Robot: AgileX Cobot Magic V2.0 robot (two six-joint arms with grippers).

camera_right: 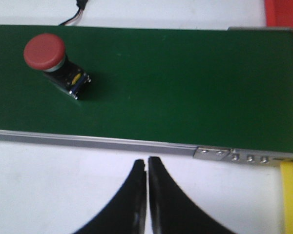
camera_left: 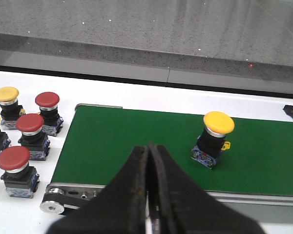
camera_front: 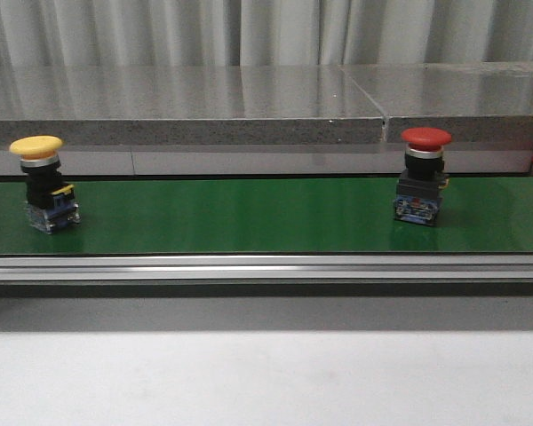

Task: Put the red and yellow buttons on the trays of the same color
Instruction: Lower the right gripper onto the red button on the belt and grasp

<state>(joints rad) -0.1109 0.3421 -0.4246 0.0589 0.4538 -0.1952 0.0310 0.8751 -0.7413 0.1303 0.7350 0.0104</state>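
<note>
A yellow button (camera_front: 43,182) stands upright on the green conveyor belt (camera_front: 240,217) at the left; the left wrist view shows this yellow button (camera_left: 214,139) too. A red button (camera_front: 422,185) stands on the belt at the right, and this red button (camera_right: 53,62) also shows in the right wrist view. My left gripper (camera_left: 148,148) is shut and empty, over the belt's near edge, apart from the yellow button. My right gripper (camera_right: 147,162) is shut and empty over the white table, short of the belt. A red tray (camera_right: 283,14) edge and a yellow tray (camera_right: 292,195) edge show in the right wrist view.
Several spare red and yellow buttons (camera_left: 29,136) stand on the white table beside the belt's end. The belt's metal rail (camera_front: 266,266) runs along its near side. A grey stone ledge (camera_front: 249,102) lies behind the belt. A black cable (camera_right: 75,12) lies beyond the belt.
</note>
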